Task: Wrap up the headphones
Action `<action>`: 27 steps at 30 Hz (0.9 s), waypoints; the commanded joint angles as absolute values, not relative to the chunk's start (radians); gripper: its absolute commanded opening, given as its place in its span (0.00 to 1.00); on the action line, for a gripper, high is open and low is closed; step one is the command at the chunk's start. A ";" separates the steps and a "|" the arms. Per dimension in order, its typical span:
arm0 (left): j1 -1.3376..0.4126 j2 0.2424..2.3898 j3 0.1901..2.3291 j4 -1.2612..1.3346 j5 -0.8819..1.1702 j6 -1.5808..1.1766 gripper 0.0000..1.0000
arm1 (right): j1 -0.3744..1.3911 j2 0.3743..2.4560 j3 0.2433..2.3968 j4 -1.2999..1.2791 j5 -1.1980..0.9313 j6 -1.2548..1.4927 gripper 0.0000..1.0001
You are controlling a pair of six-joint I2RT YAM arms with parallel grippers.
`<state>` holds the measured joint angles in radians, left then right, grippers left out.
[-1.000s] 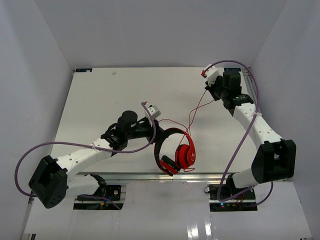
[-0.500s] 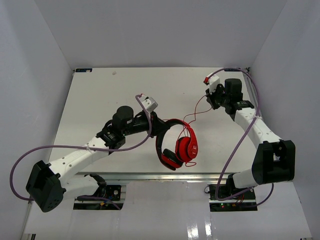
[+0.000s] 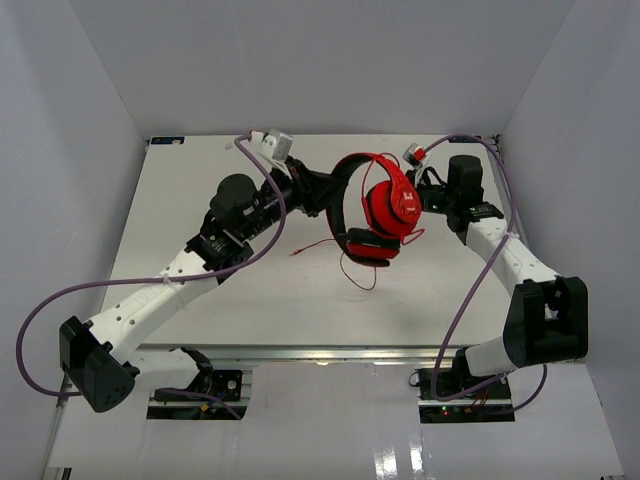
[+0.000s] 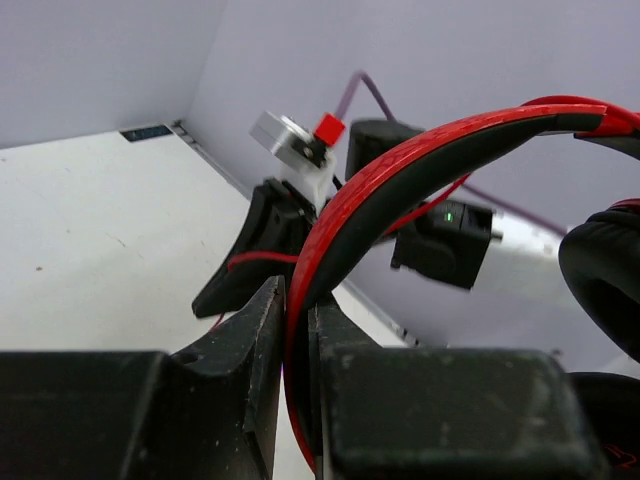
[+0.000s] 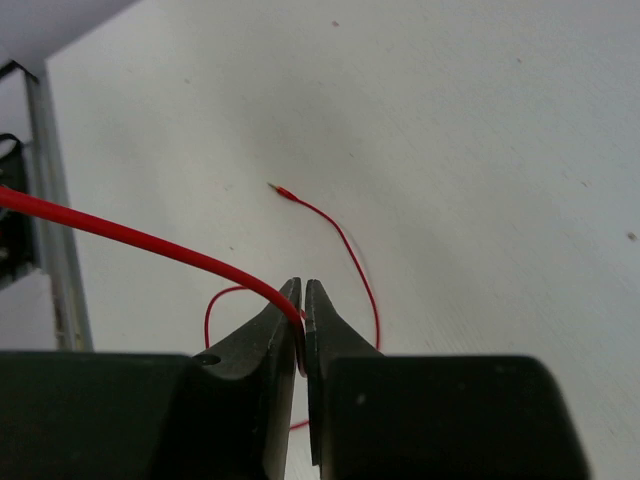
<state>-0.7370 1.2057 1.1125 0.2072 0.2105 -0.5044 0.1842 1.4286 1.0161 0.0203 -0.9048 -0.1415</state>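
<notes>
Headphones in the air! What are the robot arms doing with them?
Two robot arms are working on the red headphones together. The left claw is shut on the headband and holds the headphones up above the white table. The right claw pinches the thin red cord. The rest of the cord hangs in loose loops, with its plug end down on the table, so it is not fully wrapped around the headphones yet.

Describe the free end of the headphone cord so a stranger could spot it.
On the white table, look between the left arm and the raised headphones. The cord tip lies flat there: hair-thin and red, unlike the thick purple cables.
</notes>
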 commanded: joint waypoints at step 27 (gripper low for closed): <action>-0.786 1.240 1.401 0.134 -0.275 -0.735 0.00 | 0.455 1.587 1.084 0.484 -0.760 0.278 0.87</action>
